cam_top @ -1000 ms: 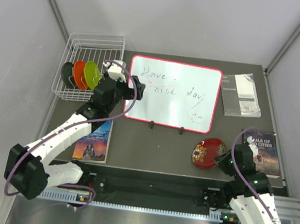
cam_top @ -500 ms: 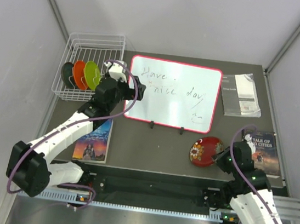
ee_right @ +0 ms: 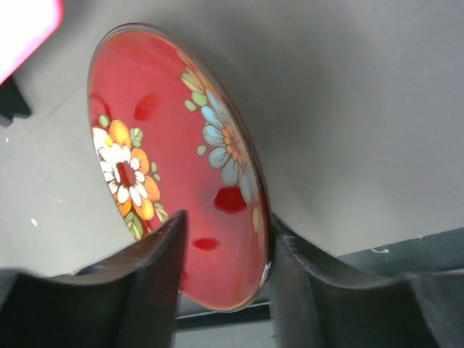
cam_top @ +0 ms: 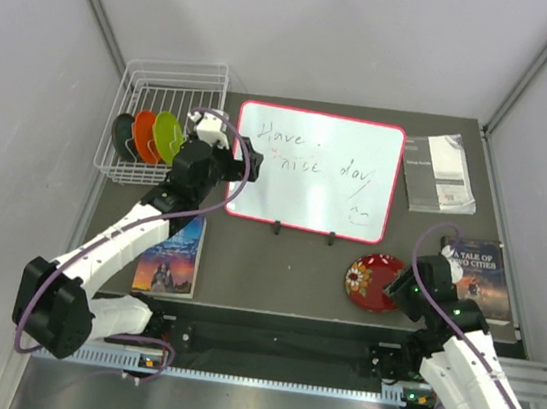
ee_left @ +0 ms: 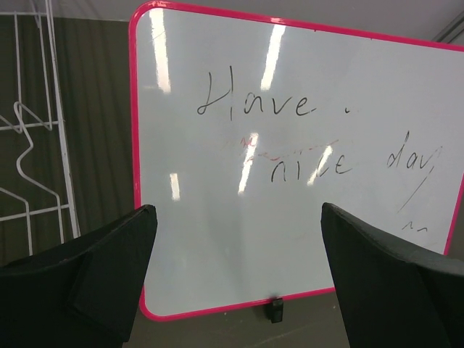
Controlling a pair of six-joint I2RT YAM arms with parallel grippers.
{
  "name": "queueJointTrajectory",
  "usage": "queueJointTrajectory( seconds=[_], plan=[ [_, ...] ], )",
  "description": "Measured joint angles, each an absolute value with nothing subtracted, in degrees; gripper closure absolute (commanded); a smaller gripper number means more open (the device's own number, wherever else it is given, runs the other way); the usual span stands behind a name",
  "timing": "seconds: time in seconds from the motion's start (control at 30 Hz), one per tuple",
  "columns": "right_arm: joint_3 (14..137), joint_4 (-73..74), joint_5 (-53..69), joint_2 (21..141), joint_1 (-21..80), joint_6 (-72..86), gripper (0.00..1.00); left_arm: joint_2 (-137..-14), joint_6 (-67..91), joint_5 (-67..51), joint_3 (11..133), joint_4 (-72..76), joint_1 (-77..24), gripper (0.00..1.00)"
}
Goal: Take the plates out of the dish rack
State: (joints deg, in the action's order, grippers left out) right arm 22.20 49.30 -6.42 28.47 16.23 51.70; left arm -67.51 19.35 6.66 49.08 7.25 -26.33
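- The right gripper (ee_right: 226, 221) has its fingers parted, straddling the rim of the red flowered plate (ee_right: 167, 145) without pinching it.
- That plate rests on the dark table (cam_top: 276, 265), just below the red-framed whiteboard (cam_top: 315, 173) and beside a paperback (cam_top: 485, 281).
- The left gripper (ee_left: 237, 214) has its jaws spread wide and empty, facing the whiteboard.
- Just to its left, the white wire dish rack (cam_top: 174, 76) holds 3 plates on edge, side by side: dark teal plate (cam_top: 121, 134), orange plate (cam_top: 145, 135), lime green plate (cam_top: 168, 136).
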Motion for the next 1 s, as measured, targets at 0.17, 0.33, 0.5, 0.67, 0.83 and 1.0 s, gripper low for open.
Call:
queueJointTrajectory(
  seconds=[0.17,0.33,0.5,0.67,0.83,1.0],
  plan=[
    [23.22,50.54,-8.05,31.07,16.23,52.16,0.33,-68.4,19.35,6.5,49.1,7.11,-24.75,0.01],
    [25.58,51.0,-10.5,33.26,16.23,52.1,0.33,-68.99,19.59,5.63,49.08,7.01,-20.99,0.01],
    [27.83,51.07,-12.78,34.02,16.23,52.07,0.32,-70.74,20.86,4.95,49.45,6.79,-15.33,0.01],
    [30.13,51.03,-14.39,35.57,16.23,51.66,0.32,-72.95,21.12,4.93,50.28,6.63,-10.48,0.01],
    [30.48,50.81,-14.68,37.15,16.23,51.37,0.32,-73.73,21.1,5.43,51.07,6.28,-7.03,0.01],
    [31.59,48.01,-14.37,37.63,16.23,49.19,0.32,-76.05,20.8,7.18,53.95,6.17,-4.38,0.02]
  ],
)
